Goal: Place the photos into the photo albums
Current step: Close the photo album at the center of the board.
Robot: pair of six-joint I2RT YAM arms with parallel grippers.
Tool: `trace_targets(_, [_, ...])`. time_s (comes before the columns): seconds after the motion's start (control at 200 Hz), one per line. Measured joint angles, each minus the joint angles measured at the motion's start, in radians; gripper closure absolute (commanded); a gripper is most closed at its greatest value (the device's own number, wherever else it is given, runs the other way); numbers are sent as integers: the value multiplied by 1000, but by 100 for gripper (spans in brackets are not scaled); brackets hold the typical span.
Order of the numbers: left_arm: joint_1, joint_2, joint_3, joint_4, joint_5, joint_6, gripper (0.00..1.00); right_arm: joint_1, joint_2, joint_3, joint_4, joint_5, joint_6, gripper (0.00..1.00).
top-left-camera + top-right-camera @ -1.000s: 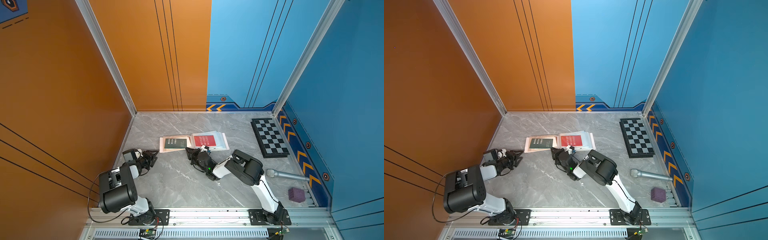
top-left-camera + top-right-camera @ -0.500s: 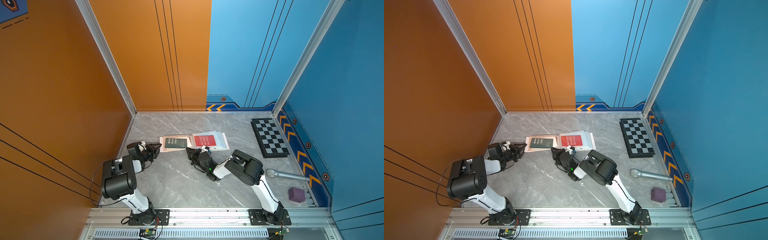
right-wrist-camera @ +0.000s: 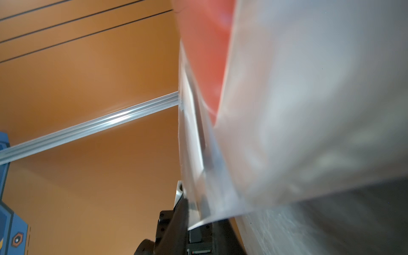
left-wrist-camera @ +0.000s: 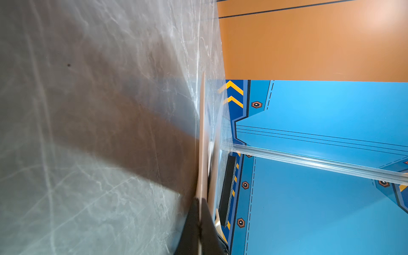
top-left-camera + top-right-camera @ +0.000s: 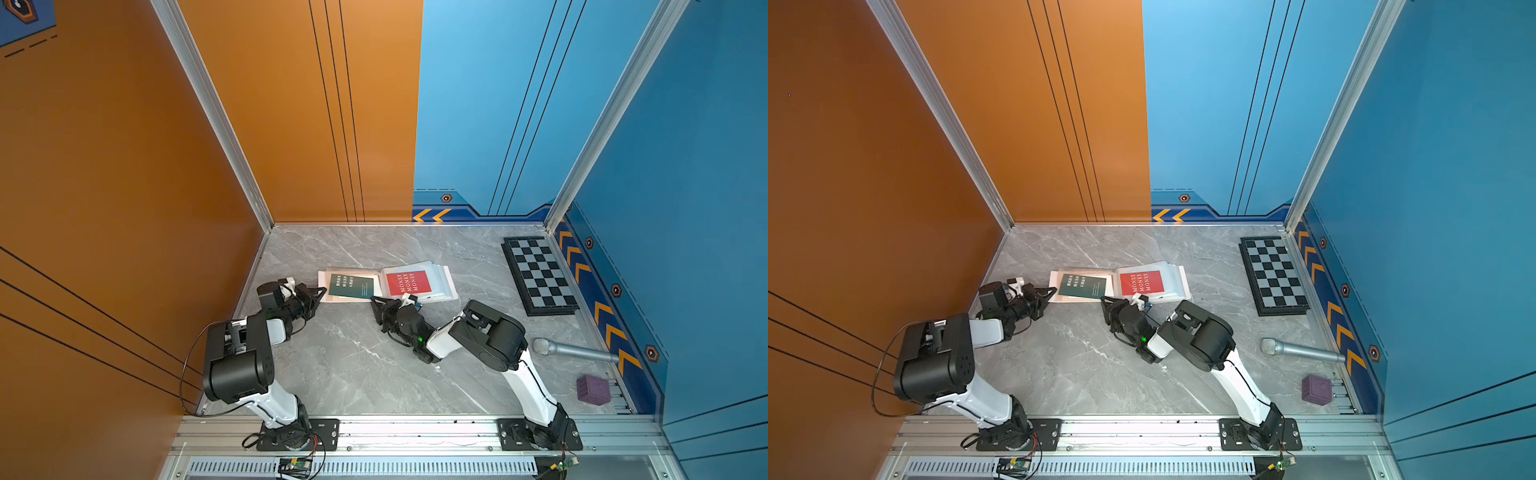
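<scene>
Two-tone walls (image 5: 291, 104) — orange, blue, grey marble tabletop (image 5: 353, 374), left tool (image 5: 321, 293) pinching photo album (image 5: 441, 284) edge, right tool (image 5: 375, 302) — opening unclear

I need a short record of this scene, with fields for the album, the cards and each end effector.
album: open, left edge held up off table
left page: dark green card
right page: red MONEY card
left end effector: shut on album's left edge
right end effector: at album's near edge; opening unclear
aside: checkerboard, microphone, purple cube
</scene>
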Motion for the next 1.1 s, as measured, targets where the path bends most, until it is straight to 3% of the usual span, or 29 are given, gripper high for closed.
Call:
trace_targets(0.135, [1,-14,-2,0,0,7,100,-4,-77,-55,-99,-54,-14,54])
trace_targets(0.375, [1,-32,-7,-26,-4,35,100,-72,-298,-192,-187,-129,-85,52])
trace_targets(0.576, [-22,-117,54,-256,-56,147,100,-164,-353,-248,-246,-202,-173,53])
trace_targets(0.871, [-127,-233,280,-686,-209,394,100,-525,-453,-221,-542,-378,-424,56])
trace_targets(1.101, [-212,-237,369,-853,-295,466,100,-698,-423,34,-984,-463,-796,60])
